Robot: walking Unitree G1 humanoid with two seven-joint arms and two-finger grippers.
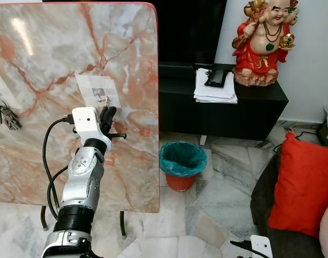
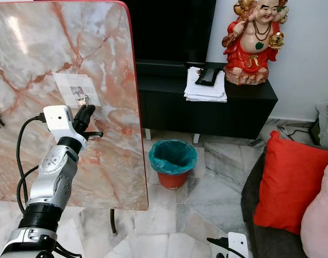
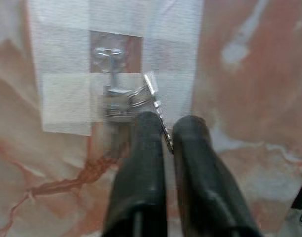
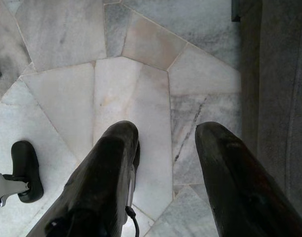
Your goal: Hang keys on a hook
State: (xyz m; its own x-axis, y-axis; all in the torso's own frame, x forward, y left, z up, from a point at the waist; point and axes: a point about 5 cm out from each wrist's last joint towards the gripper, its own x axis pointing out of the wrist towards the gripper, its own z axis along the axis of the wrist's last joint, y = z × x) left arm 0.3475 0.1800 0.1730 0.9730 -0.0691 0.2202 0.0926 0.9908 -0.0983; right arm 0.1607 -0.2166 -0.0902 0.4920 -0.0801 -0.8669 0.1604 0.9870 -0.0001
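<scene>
The left gripper (image 3: 168,140) has its two black fingers (image 3: 141,163) clamped on a key (image 3: 158,111), pinching the blade low down. The key's long axis runs up from the fingertips toward a metal hook (image 3: 107,54), its ring end right at the hook's stem, though blur hides whether the ring is over the hook. The hook sits on a white adhesive patch (image 1: 97,90) stuck to an upended marble tabletop (image 1: 56,54), which stands upright like a wall before the robot. The patch lies well in from the tabletop's right edge, with bare marble all around it. Another bunch of keys (image 1: 7,115) hangs near the tabletop's left side. To the right, past the edge, open floor holds a bin (image 1: 182,164), a dark cabinet (image 1: 223,115) and a sofa with a red cushion (image 1: 303,185) on it. The right gripper (image 4: 165,148) hangs over the marble floor (image 4: 136,98), fingers apart.
</scene>
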